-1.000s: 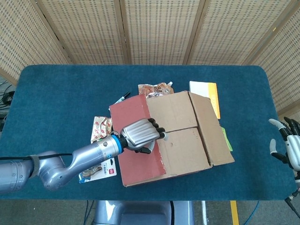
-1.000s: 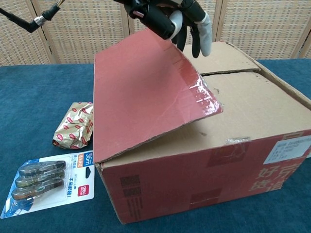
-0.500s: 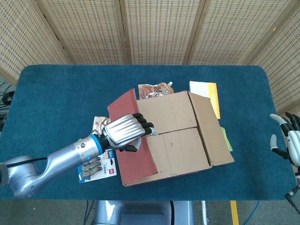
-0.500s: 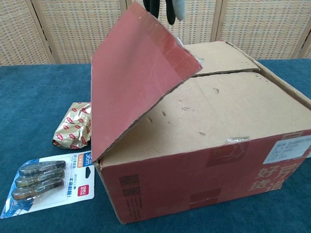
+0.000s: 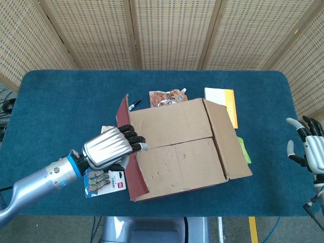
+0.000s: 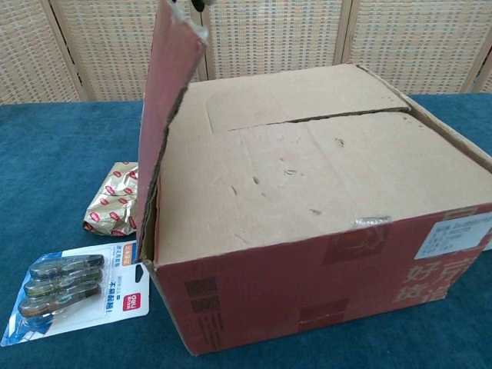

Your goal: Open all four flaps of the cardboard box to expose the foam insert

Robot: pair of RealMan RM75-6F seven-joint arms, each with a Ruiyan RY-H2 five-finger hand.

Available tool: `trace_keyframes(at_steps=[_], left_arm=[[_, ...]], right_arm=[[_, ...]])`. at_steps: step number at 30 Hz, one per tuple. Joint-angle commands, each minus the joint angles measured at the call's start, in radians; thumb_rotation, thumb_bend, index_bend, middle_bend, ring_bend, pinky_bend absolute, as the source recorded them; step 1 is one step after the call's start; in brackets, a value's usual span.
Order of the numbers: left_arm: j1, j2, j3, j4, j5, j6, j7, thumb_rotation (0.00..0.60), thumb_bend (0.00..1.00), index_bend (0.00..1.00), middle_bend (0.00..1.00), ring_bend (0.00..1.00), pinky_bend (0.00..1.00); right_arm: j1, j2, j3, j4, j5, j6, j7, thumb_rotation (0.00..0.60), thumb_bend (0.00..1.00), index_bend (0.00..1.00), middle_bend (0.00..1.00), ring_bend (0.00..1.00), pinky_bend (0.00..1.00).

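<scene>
Cardboard, red outside and brown within, forms the box point(image 5: 182, 147) at table centre; its nine-o'clock flap point(image 6: 165, 115), slanted a second ago, is now raised upright by the left hand point(image 5: 109, 148), fingers hooked on its edge. Two flaps remain closed. Blue cloth point(image 5: 66, 101) and wicker screens point(image 5: 172, 30) surround; the right hand point(image 5: 309, 152) is held spread, empty, at three o'clock.

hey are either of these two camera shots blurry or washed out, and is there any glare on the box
Head view: sharp and evenly lit, soft shadows only, no glare on the cardboard box; the left hand is crisp on the raised flap. Chest view: also sharp; a small strip of clear tape shines faintly, the left hand is nearly cropped at the top edge, and the backlit screen looks bright but not blown out.
</scene>
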Motion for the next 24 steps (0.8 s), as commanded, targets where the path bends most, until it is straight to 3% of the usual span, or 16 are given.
trace_keyframes(at_steps=[1, 10, 15, 24], left_arm=[[0.086, 0.082, 0.032, -0.036, 0.135, 0.065, -0.069, 0.279, 1.0, 0.26, 0.28, 0.31, 0.23], [0.217, 0.186, 0.11, -0.043, 0.349, 0.164, -0.122, 0.279, 1.0, 0.26, 0.28, 0.31, 0.23], [0.315, 0.249, 0.178, -0.017, 0.504, 0.269, -0.179, 0.279, 1.0, 0.26, 0.28, 0.31, 0.24], [0.428, 0.29, 0.235, 0.043, 0.609, 0.381, -0.206, 0.277, 1.0, 0.25, 0.28, 0.3, 0.24]], right_arm=[[-0.002, 0.003, -0.002, -0.007, -0.002, 0.003, -0.004, 0.6, 0.67, 0.14, 0.22, 0.0, 0.0], [0.0, 0.007, -0.002, -0.02, -0.014, 0.006, -0.008, 0.6, 0.67, 0.14, 0.21, 0.0, 0.0], [0.005, 0.009, 0.001, -0.026, -0.012, 0.002, -0.015, 0.6, 0.67, 0.14, 0.21, 0.0, 0.0], [0.005, 0.01, -0.001, -0.023, -0.008, -0.002, -0.013, 0.6, 0.67, 0.14, 0.21, 0.0, 0.0]])
